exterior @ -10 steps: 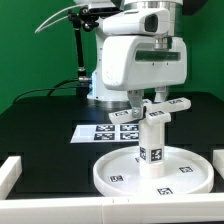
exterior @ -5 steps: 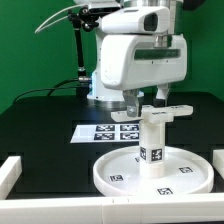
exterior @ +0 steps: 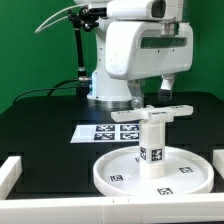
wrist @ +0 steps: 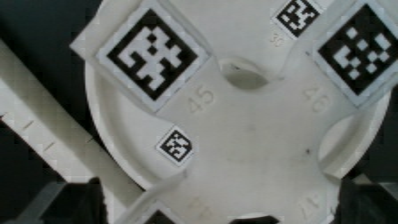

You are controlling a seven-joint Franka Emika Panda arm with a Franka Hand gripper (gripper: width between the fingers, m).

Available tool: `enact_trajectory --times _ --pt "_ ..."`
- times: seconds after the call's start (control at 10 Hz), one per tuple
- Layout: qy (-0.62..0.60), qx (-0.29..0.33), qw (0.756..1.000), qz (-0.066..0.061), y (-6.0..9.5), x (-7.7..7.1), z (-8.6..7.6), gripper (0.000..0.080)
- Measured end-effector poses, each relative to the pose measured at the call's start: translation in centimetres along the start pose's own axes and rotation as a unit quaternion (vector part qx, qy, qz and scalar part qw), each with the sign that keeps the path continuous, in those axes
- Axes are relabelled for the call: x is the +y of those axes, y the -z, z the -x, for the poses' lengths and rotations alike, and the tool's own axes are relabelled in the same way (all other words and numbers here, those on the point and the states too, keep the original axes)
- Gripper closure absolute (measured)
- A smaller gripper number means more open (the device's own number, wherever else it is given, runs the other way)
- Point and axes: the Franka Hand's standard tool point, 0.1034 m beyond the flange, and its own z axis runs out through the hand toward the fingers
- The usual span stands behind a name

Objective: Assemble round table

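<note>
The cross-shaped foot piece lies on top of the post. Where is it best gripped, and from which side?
Probably from straight above: the cross-shaped foot piece lies flat on the upright post, with its top free. Close the gripper across the narrow waist between two arms, where the wrist view shows the outline curving inward.

marker board (exterior: 100, 131) flat on black table (exterior: 40, 125) — green wall (exterior: 20, 60) behind

One round disc (exterior: 106, 165), one post (exterior: 152, 136), one cross-shaped foot piece (exterior: 170, 110), one marker board (exterior: 98, 131)
</note>
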Motion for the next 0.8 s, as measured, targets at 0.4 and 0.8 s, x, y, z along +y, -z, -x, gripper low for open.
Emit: enact_trajectory --times 0.4,0.8 --pt "-0.008 -0.025 0.999 -0.035 0.29 -0.17 0.94 0.0150" --pt "-0.027 -0.034 0.997 -0.064 0.62 -0.22 0.74 0.0150"
